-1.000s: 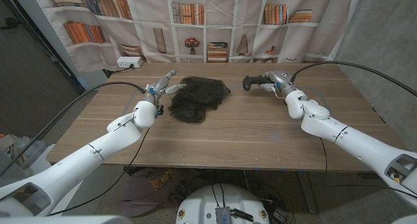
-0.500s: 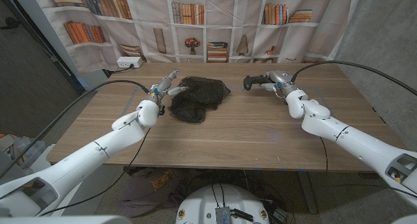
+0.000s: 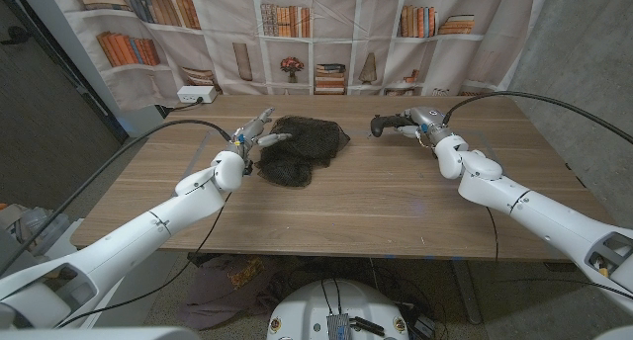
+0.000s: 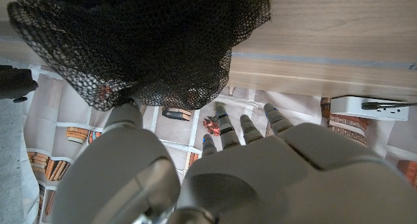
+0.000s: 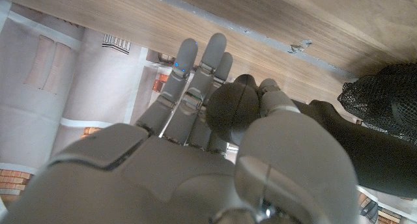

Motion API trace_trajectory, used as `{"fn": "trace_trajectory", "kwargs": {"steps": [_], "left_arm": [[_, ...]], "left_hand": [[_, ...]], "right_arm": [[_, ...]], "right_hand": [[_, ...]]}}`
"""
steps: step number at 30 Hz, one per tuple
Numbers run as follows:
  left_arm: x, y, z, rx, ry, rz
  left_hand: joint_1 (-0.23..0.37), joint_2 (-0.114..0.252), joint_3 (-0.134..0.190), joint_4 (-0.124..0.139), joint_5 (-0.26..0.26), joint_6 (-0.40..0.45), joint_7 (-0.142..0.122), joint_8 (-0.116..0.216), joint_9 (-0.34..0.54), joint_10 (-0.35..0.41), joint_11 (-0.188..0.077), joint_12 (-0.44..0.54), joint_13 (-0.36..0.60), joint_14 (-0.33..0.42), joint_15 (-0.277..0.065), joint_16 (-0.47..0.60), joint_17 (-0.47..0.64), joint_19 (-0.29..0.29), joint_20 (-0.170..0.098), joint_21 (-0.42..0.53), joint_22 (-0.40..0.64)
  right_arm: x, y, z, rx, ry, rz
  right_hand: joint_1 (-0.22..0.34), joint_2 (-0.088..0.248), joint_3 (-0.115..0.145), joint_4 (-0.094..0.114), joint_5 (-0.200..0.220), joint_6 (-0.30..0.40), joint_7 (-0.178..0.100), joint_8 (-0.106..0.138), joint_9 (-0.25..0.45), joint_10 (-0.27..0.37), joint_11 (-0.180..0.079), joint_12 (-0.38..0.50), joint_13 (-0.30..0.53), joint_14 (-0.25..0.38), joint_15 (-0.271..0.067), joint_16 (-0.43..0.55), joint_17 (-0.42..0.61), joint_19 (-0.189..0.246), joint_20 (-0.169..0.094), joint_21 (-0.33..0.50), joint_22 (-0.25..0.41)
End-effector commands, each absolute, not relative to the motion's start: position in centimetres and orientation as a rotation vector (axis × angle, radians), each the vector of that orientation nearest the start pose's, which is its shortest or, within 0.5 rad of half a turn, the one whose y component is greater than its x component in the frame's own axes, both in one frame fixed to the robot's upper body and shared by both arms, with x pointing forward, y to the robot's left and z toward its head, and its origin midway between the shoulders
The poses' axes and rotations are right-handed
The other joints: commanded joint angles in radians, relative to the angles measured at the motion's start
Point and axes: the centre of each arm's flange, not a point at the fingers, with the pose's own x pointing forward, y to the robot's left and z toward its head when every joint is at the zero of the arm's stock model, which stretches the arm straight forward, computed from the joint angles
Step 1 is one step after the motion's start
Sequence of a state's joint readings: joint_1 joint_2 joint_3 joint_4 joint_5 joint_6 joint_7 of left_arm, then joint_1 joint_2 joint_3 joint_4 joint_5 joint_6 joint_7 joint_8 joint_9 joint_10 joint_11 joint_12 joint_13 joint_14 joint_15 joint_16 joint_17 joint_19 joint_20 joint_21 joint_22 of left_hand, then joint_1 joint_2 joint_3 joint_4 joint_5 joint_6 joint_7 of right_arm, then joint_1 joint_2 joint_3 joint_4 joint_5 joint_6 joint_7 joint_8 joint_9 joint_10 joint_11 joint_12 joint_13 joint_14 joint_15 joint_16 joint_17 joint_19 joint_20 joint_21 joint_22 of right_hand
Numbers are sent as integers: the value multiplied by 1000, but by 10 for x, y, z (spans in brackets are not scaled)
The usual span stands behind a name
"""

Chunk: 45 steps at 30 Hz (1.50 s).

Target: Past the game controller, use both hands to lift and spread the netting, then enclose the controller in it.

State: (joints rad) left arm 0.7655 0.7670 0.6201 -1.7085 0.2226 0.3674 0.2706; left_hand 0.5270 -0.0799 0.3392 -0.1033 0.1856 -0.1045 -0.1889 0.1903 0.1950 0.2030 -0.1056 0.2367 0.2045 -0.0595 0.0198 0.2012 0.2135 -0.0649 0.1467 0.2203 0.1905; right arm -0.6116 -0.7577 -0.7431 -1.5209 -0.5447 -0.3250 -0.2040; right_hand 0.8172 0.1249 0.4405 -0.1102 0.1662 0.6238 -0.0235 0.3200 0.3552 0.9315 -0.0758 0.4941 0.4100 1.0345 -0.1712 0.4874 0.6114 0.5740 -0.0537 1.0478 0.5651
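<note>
The black netting (image 3: 302, 147) lies bunched at the table's far middle. My left hand (image 3: 259, 132) is at its left edge with fingers spread, holding nothing. In the left wrist view the thumb (image 4: 124, 116) reaches the hanging edge of the netting (image 4: 143, 42). The black game controller (image 3: 386, 126) lies to the right of the netting. My right hand (image 3: 423, 123) is at its right end. In the right wrist view the right hand's fingers (image 5: 195, 74) are straight, and one grip of the controller (image 5: 339, 142) sits between them and the thumb.
A white power strip (image 3: 196, 96) lies at the table's far left corner (image 3: 223, 101). A bookshelf-print curtain (image 3: 326, 34) hangs behind the table. The netting (image 5: 384, 94) shows beyond the controller in the right wrist view.
My left hand has moved down and a little right, closer to the netting's left edge. The right hand stays at the controller, nearly still.
</note>
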Motion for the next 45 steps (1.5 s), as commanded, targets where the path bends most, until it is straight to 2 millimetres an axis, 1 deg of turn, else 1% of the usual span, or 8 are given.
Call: {"fn": "trace_trajectory", "kwargs": {"steps": [1,6,9,16,26,32,39,45], "left_arm": [[628,258,8,1081,-480,163],[628,256,7,1072,-486,154],[628,255,6,1068,-487,149],[628,253,4,1068,-486,143],[630,251,3,1058,-482,124],[630,249,2,1042,-493,126],[631,246,3,1017,-504,126],[632,243,3,1010,-518,141]], "left_hand": [[-10,10,-8,6,7,69,18,31,2,22,-56,7,6,37,-20,23,3,18,8,4,3],[13,30,2,0,11,172,53,56,0,73,-76,27,18,180,-93,68,9,117,-19,38,5],[29,44,12,-4,11,202,45,61,0,100,-83,39,23,258,-130,91,14,169,-29,58,8],[42,47,17,-10,10,241,26,68,4,128,-90,52,30,336,-149,112,19,215,-35,76,12],[54,50,24,-13,10,291,53,78,7,187,-103,69,38,466,-188,157,26,238,-27,84,15],[65,54,32,-17,11,257,26,64,13,191,-105,63,44,526,-203,177,26,265,-27,93,15],[106,69,55,-30,12,357,49,109,28,290,-109,103,63,639,-227,214,31,308,-38,104,16],[217,101,60,-59,6,499,55,174,47,402,-111,154,92,707,-240,294,87,348,-53,114,17]], "right_arm": [[656,-270,29,-1445,-524,-276],[656,-269,28,-1442,-522,-272],[656,-269,28,-1442,-523,-269],[655,-269,28,-1440,-520,-268],[654,-270,28,-1435,-519,-266],[655,-270,27,-1435,-517,-263],[655,-270,27,-1429,-518,-262],[655,-271,26,-1427,-514,-264]], "right_hand": [[-63,68,214,206,6,25,-20,2,5,49,-36,-5,3,6,-59,-5,5,-1,-154,8,-1],[-64,69,215,205,6,27,-20,1,6,52,-40,-6,4,8,-59,-7,5,-4,-155,13,-4],[-65,68,215,205,6,28,-21,0,7,50,-36,-8,6,6,-59,-9,4,-5,-154,16,-5],[-66,68,217,204,6,29,-20,-2,8,51,-34,-11,4,8,-59,-10,5,-7,-154,20,-9],[-68,68,219,204,6,32,-20,-5,11,53,-34,-13,7,8,-59,-14,5,-9,-154,27,-15],[-69,68,220,204,6,33,-20,-6,13,55,-34,-15,7,10,-59,-14,6,-11,-154,30,-19],[-71,68,221,204,6,34,-21,-8,14,54,-35,-19,6,12,-59,-15,7,-12,-154,35,-23],[-73,68,223,203,6,35,-22,-11,15,55,-36,-21,8,11,-59,-17,8,-13,-154,39,-27]]}}
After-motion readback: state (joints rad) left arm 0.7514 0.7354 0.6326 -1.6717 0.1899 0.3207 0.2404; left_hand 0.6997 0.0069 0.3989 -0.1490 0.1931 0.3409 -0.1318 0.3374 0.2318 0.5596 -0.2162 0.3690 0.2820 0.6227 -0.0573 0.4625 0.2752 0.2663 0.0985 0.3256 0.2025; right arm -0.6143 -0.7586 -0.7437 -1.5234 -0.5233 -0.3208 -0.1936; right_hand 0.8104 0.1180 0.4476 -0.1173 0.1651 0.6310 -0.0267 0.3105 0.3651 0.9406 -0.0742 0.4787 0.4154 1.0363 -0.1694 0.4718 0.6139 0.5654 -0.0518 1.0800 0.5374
